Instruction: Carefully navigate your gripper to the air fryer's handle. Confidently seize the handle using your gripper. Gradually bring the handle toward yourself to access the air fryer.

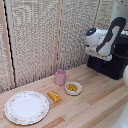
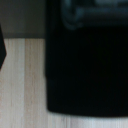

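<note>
You have the fryer [image 1: 111, 62] at the exterior view's right edge, on the wooden table [image 1: 95, 102] and close to the slatted screen [image 1: 40, 35] behind it. Part of it is cut off by the frame and part is covered by the arm [image 1: 111, 36], so you cannot pick out the handle in either view. In the wrist view the fryer [image 2: 85, 60] fills most of the picture as a blurred black mass with a rounded lower corner; a strip of bare table [image 2: 22, 80] runs beside it.

Open table lies toward the exterior view's left of the fryer. Further that way sit a pink cup [image 1: 60, 76], a small bowl [image 1: 73, 88] holding something yellow, a yellow object [image 1: 54, 96] lying flat, and a large plate [image 1: 26, 106] near the front edge, all well apart from the fryer.

The arm bends down over the fryer's top and front, its white wrist just above the black body. The gripper is open.
</note>
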You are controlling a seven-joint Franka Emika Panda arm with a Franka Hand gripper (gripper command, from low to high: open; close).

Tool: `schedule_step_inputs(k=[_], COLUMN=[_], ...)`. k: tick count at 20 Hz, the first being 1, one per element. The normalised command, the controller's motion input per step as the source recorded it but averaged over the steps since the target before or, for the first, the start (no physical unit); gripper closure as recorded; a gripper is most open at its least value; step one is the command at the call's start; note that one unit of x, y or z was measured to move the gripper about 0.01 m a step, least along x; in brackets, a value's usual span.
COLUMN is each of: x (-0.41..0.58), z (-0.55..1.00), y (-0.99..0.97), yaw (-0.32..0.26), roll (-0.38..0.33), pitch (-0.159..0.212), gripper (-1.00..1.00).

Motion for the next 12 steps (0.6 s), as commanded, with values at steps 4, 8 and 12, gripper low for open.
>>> schedule_step_inputs(k=[4,8,12], x=[0.078,0.036,0.036], z=[0.0,0.06,0.39], y=[-0.03,0.0,-0.08], yaw=[-0.039,-0.085,-0.032], roll=[0.001,0.013,0.153], pitch=[0.003,0.027,0.138], gripper=[1.0,1.0,1.0])
